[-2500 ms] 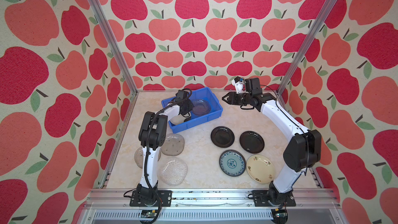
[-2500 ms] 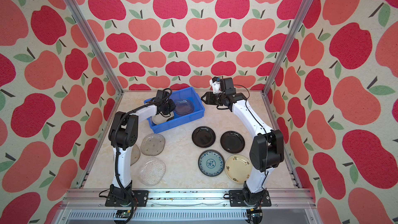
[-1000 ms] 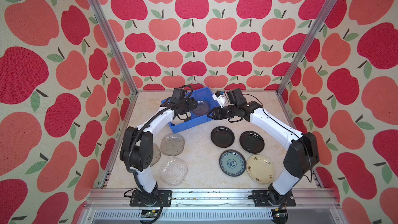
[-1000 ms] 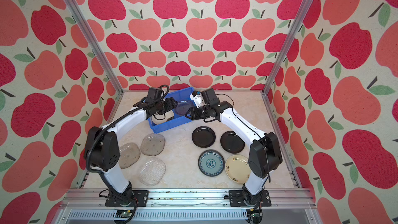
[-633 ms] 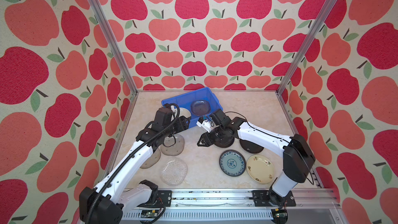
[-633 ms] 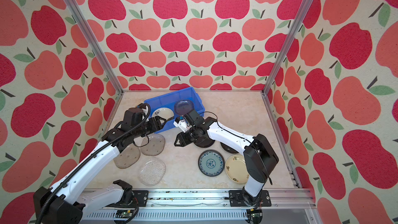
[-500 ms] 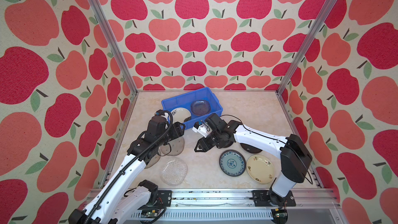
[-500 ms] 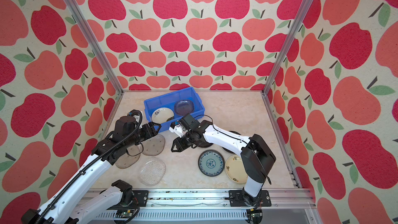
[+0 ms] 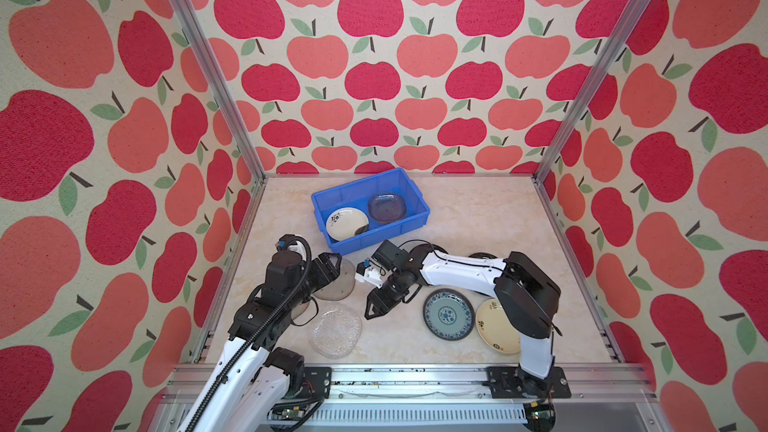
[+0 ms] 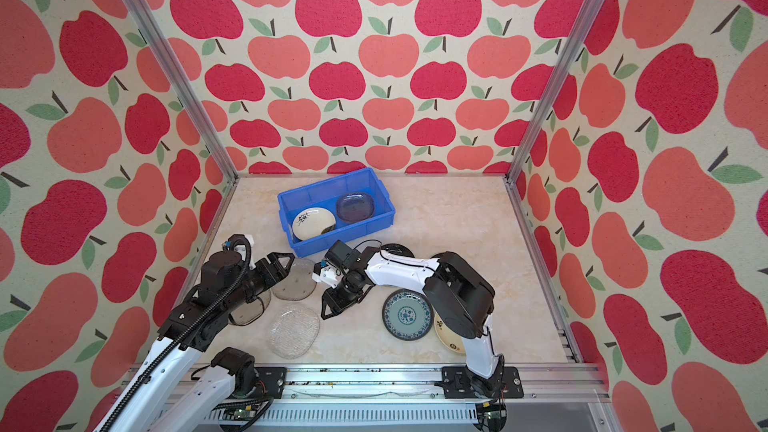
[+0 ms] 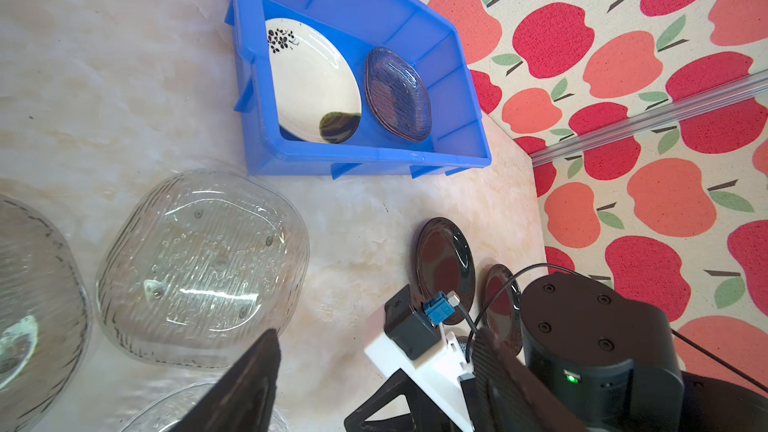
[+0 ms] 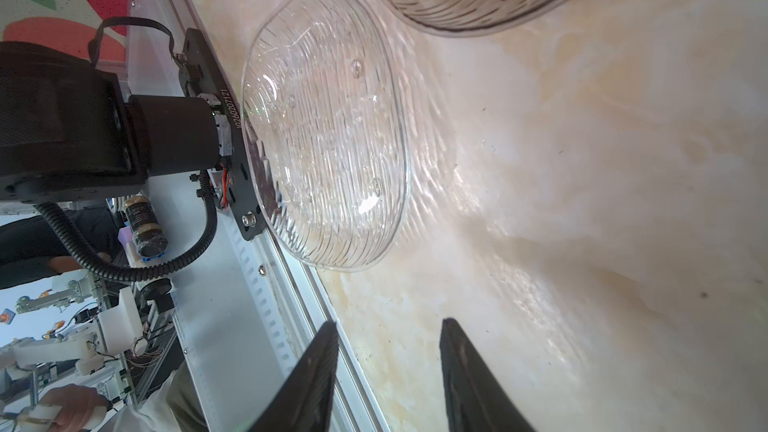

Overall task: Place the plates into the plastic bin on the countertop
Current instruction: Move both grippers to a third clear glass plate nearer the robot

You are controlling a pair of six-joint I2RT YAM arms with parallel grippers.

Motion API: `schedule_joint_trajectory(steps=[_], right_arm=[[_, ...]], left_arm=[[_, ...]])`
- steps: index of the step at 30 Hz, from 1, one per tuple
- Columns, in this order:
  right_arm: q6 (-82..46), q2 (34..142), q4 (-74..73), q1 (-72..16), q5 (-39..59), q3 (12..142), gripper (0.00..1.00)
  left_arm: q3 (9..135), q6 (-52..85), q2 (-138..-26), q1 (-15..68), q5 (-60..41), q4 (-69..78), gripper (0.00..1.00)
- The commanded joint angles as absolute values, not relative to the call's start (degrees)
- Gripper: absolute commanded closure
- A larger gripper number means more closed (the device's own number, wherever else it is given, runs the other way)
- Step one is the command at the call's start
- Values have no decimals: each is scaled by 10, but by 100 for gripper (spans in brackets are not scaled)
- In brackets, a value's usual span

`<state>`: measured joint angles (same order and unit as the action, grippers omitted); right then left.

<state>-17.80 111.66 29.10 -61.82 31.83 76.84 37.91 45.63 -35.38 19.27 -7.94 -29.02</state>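
Around beige countertop [image 9: 478, 209], apple-patterned walls [image 9: 374, 76].

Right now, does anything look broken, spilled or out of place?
Nothing looks broken or spilled. The cream floral plate may be leaning on the blue bin's near corner rather than lying flat; it is hard to tell.

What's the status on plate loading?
Left gripper open, empty; right gripper open, empty. Cream plate, smoky glass plate in blue bin; seven more on countertop. No obstruction seen.
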Motion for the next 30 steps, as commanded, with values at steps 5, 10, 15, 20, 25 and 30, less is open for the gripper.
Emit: schedule_joint_trajectory(steps=[5, 10, 15, 20, 25, 30], right_arm=[[-172, 1180, 285, -631, 350, 824, 57], [-170, 1210, 283, -631, 348, 846, 60], [-161, 1232, 302, -631, 356, 870, 65], [-156, 1245, 317, -629, 356, 883, 68], [-152, 1256, 330, -629, 357, 893, 71], [-150, 1268, 339, -631, 351, 899, 73]], left_arm=[[342, 481, -327, 176, -94, -280, 24], [335, 474, -320, 170, -94, -288, 24], [335, 462, -316, 151, -105, -297, 24], [321, 463, -310, 139, -110, -296, 24], [324, 449, -303, 135, -99, -316, 24], [319, 449, -289, 129, -98, -324, 24]])
